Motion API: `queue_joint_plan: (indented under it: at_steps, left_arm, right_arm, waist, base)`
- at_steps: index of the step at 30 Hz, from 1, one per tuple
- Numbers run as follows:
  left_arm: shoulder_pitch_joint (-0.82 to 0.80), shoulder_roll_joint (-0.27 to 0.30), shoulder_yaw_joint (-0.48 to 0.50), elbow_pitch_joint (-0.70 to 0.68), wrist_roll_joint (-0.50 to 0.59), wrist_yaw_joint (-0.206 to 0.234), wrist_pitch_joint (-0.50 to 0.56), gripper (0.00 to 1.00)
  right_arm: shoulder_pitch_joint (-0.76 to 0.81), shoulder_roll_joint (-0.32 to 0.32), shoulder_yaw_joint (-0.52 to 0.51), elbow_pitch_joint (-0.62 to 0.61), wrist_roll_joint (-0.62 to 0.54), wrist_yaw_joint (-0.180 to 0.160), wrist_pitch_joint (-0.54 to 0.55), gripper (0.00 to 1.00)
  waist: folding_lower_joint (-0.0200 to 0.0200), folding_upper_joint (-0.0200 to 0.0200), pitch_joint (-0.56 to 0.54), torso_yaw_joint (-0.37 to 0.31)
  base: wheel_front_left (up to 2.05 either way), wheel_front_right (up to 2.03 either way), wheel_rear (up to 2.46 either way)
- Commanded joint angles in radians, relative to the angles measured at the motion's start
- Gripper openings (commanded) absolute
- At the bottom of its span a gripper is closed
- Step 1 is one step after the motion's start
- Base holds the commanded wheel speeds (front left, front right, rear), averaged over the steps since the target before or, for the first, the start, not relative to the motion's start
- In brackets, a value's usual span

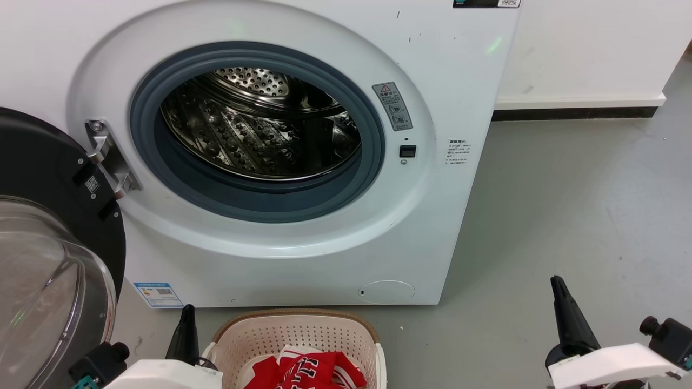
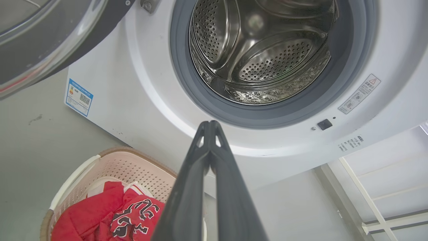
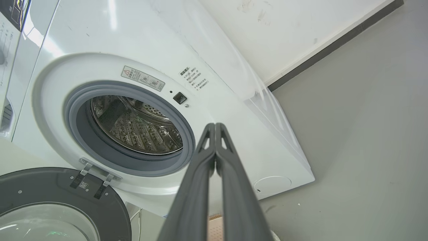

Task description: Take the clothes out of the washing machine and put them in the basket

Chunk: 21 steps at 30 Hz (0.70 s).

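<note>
The white washing machine (image 1: 303,32) stands with its door swung open to the left, and its steel drum (image 1: 259,129) holds nothing that I can see. Red clothes (image 1: 316,370) with black-and-white letters lie in the cream basket (image 1: 294,332) on the floor before the machine. They lie at the lower left as the clothes (image 2: 110,214) in the basket (image 2: 130,167) of the left wrist view. My left gripper (image 1: 186,313) is shut, just left of the basket. My right gripper (image 1: 557,283) is shut, high over the floor to the machine's right. Both hold nothing.
The black-framed glass door (image 1: 48,259) hangs open at the left, close to my left arm. Grey floor (image 1: 567,205) stretches right of the machine to a white wall with a dark skirting (image 1: 573,113). A white frame (image 2: 367,201) stands at the lower right of the left wrist view.
</note>
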Motion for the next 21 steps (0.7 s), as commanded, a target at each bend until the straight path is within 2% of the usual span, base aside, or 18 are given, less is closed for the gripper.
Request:
queue_joint_plan:
  at_steps: [1,7,21]
  left_arm:
    - [-0.032,0.0,0.006,-0.006,-0.033,-0.008,0.007,0.0]
    - [-0.051,0.0,0.015,0.003,-0.142,-0.023,0.033,0.0]
    - [-0.077,0.0,0.029,0.02,-0.312,-0.044,0.074,0.0]
  right_arm:
    - [-0.035,-0.007,-0.006,-0.005,0.037,0.0,0.005,0.0]
    - [-0.052,-0.009,-0.016,0.008,0.148,0.0,0.03,0.0]
    - [-0.079,-0.011,-0.036,0.031,0.32,0.0,0.069,0.0]
  waist:
    - [-0.0001,0.0,0.0,0.0]
    - [-0.0001,0.0,0.002,0.002]
    - [-0.0001,0.0,0.005,0.005]
  base:
    - [0.0,0.0,0.0]
    - [0.0,0.0,0.0]
    - [0.0,0.0,0.0]
